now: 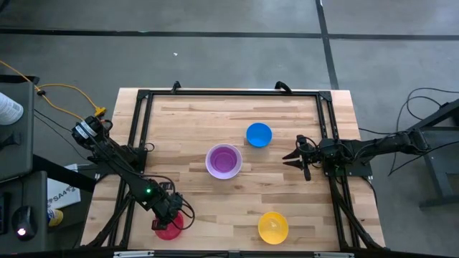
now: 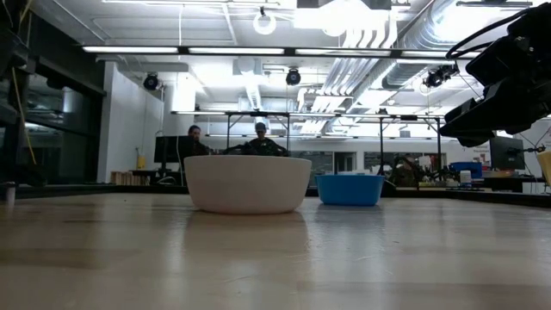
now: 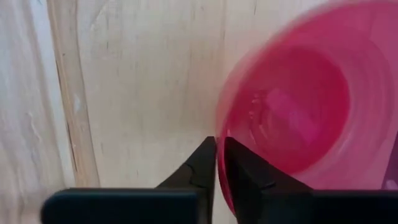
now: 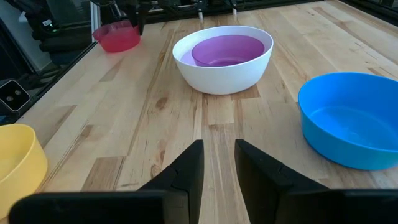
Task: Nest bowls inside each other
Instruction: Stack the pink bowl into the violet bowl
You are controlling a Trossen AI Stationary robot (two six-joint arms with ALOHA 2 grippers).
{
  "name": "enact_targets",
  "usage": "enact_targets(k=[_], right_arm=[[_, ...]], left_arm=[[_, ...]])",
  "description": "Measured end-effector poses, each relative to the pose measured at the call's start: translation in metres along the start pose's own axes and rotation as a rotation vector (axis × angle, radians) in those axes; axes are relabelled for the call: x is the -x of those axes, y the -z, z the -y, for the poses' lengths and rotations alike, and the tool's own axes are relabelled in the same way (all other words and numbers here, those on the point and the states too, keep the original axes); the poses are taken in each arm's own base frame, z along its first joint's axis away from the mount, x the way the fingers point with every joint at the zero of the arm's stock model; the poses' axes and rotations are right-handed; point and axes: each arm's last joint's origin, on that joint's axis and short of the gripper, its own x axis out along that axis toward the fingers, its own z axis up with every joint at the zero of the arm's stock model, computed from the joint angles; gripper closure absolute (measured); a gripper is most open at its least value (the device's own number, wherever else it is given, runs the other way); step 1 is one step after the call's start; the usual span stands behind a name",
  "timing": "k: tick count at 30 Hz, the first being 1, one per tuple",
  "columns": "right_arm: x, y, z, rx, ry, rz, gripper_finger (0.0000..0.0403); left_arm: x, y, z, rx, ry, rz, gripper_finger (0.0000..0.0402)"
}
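Note:
A red-pink bowl [image 1: 168,229] stands near the table's near left corner, and my left gripper [image 1: 171,217] comes down on it from above, shut on its rim. Mid-table, a purple bowl [image 1: 224,162] sits nested inside a white bowl [image 4: 221,68]. A blue bowl [image 1: 259,135] stands farther back to the right. A yellow bowl [image 1: 273,227] stands by the near edge. My right gripper [image 1: 292,158] hovers open at the table's right side, pointing toward the white bowl and holding nothing. My left gripper pinches the red-pink bowl's rim [image 3: 219,127] between its two fingers, one finger [image 3: 202,163] outside the wall and the other inside the bowl. The fingers point steeply down. The bowl's base rests on the table.
A black metal frame [image 1: 143,97] runs round the tabletop's far, left and right sides. Bare wood lies between the bowls. In the low view, people sit at desks in the room beyond the table.

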Motion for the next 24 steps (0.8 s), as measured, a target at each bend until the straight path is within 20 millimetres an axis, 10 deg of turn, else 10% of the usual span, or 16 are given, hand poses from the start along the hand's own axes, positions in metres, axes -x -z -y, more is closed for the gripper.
enact_targets(k=[24], right_arm=[[0.0000, 0.0000, 0.0000, 0.000, 0.000, 0.000, 0.0319]], left_arm=[[0.0001, 0.0000, 0.0000, 0.001, 0.002, -0.003, 0.0400]])
